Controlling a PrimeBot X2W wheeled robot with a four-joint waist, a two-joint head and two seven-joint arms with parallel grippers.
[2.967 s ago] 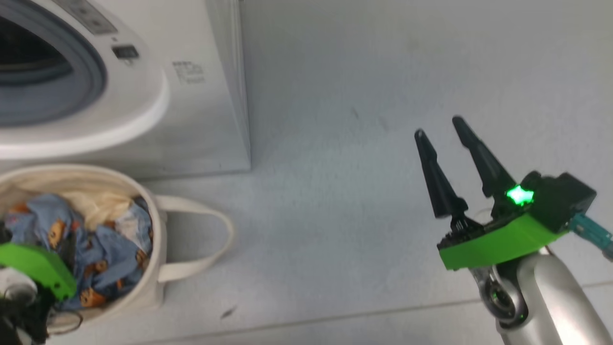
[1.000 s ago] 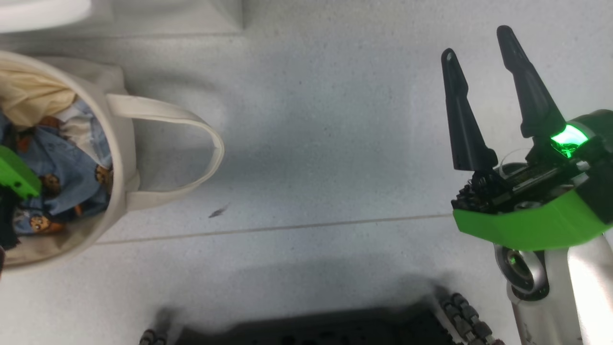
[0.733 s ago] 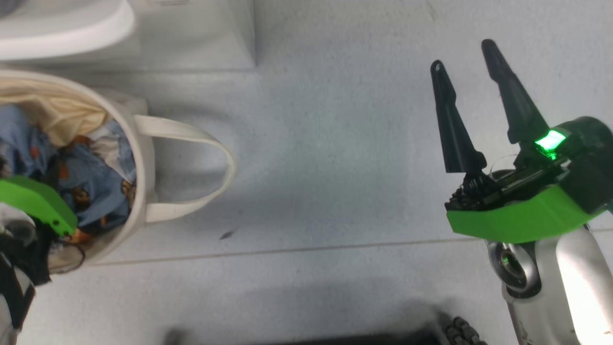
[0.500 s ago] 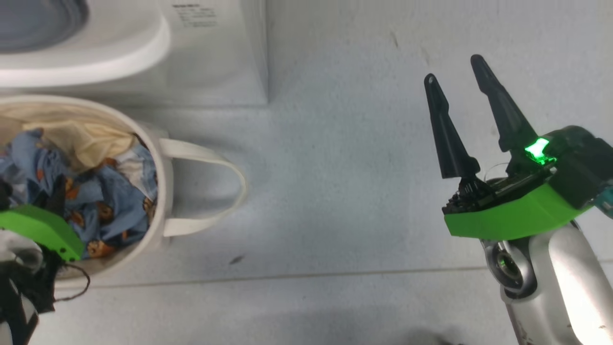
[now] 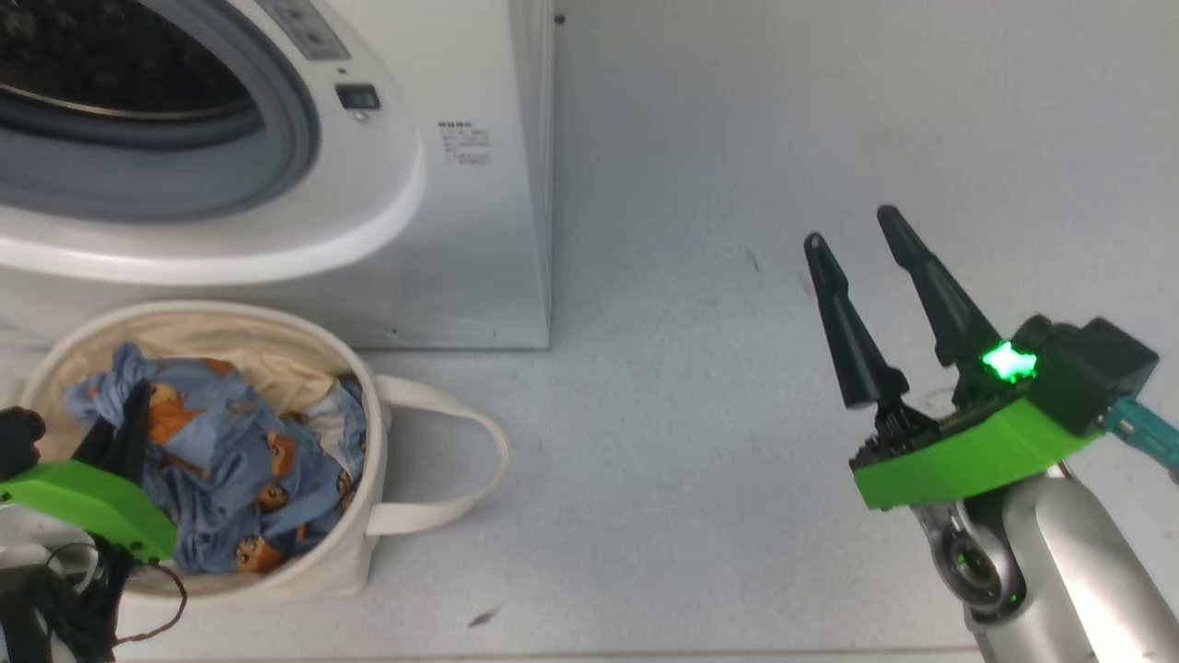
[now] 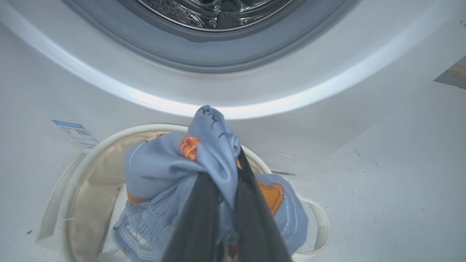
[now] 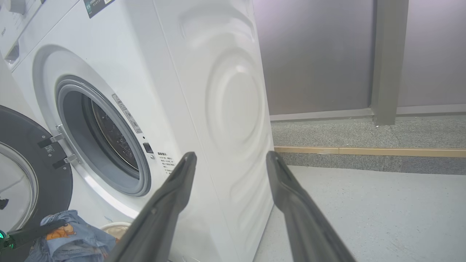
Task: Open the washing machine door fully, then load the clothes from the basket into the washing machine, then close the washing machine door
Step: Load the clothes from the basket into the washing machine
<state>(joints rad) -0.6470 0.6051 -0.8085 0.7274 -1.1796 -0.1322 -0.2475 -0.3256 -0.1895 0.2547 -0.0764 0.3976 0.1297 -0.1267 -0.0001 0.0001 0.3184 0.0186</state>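
Note:
The cream basket (image 5: 355, 562) stands on the floor before the white washing machine (image 5: 461, 239), whose porthole (image 5: 138, 110) is uncovered. Blue clothes (image 5: 230, 451) printed with orange figures lie in the basket, with a pale cream fold (image 5: 290, 373) behind them. My left gripper (image 6: 227, 171) is shut on a bunch of the blue fabric (image 6: 214, 142), held just above the basket rim (image 6: 83, 160). Over bare floor to the right, my right gripper (image 5: 857, 230) is open and holds nothing. The washing machine door (image 7: 18, 153) is swung open at the left of the right wrist view.
Grey floor (image 5: 691, 276) stretches right of the machine and the basket's loop handle (image 5: 488, 460). In the right wrist view a grey wall (image 7: 320, 54) with a post (image 7: 386, 62) and a low kerb (image 7: 364, 151) stands behind the machine.
The head camera dipped to the floor and rose again, bringing the machine's porthole back into view. My left gripper now holds a raised bunch of blue fabric. The right gripper stays open.

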